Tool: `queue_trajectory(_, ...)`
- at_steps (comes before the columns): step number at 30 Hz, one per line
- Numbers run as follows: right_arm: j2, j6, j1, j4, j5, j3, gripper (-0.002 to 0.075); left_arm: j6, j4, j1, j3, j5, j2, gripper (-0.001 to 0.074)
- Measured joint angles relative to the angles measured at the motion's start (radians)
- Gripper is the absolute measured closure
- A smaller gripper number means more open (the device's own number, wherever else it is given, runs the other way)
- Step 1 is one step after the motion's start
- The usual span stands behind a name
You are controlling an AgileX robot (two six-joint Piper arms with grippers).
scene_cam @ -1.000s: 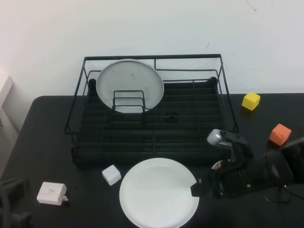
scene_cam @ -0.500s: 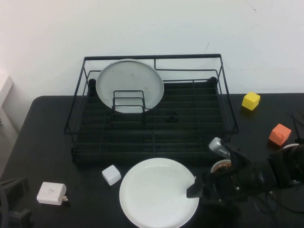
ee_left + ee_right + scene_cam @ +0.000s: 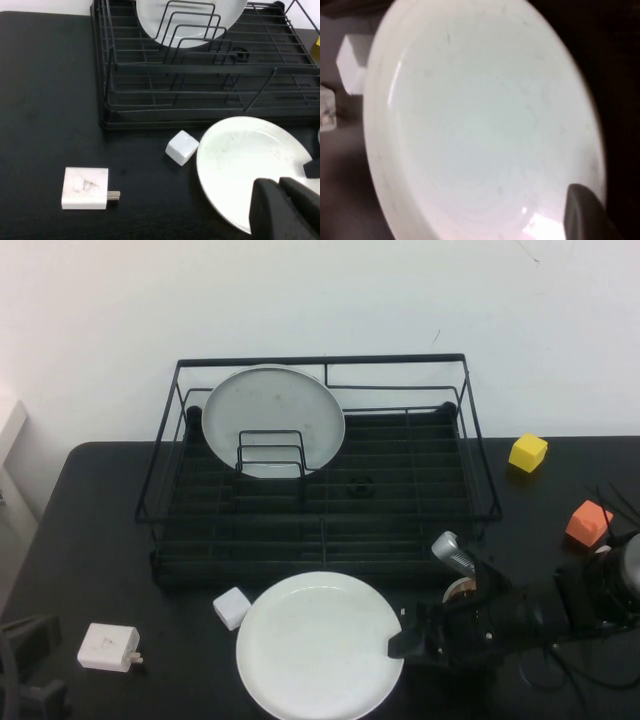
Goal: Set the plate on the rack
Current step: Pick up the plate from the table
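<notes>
large round glossy white plate (image 3: 318,645) lies flat, face up, on black counter (image 3: 90,540), just in front of black wire rack (image 3: 320,480) | right claw (image 3: 405,640) at plate's right rim, pinching it | small white cube (image 3: 232,607) touching plate's left edge | left claw (image 3: 25,670) parked at front-left corner, closed, empty

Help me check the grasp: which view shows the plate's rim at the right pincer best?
The high view: the right pincer meets the plate at its right rim. The right wrist view fills with plate, one fingertip over it. The left wrist view shows that edge partly hidden.
</notes>
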Motion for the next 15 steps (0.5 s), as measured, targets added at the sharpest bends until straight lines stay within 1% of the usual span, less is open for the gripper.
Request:
queue_trajectory(1, 0.004, -0.013, 0.000, 0.000, 0.004, 0.000, 0.0651, -0.001, 0.000, 0.000, 0.000, 0.000, 0.000, 0.0736)
queue_trajectory(4, 0.005, -0.037, 0.000, -0.008, 0.005, 0.000, 0.0700, -0.004, 0.000, 0.000, 0.000, -0.005, 0.000, 0.0736)
queue_trajectory(11, -0.009, -0.138, 0.000, -0.054, 0.041, 0.002, 0.0715, -0.036, -0.038, 0.000, 0.029, -0.023, 0.000, 0.0736)
queue_trajectory(15, -0.077, -0.161, 0.002, -0.078, 0.074, 0.006, 0.0715, -0.051, -0.092, 0.000, 0.037, -0.023, 0.000, 0.0736)
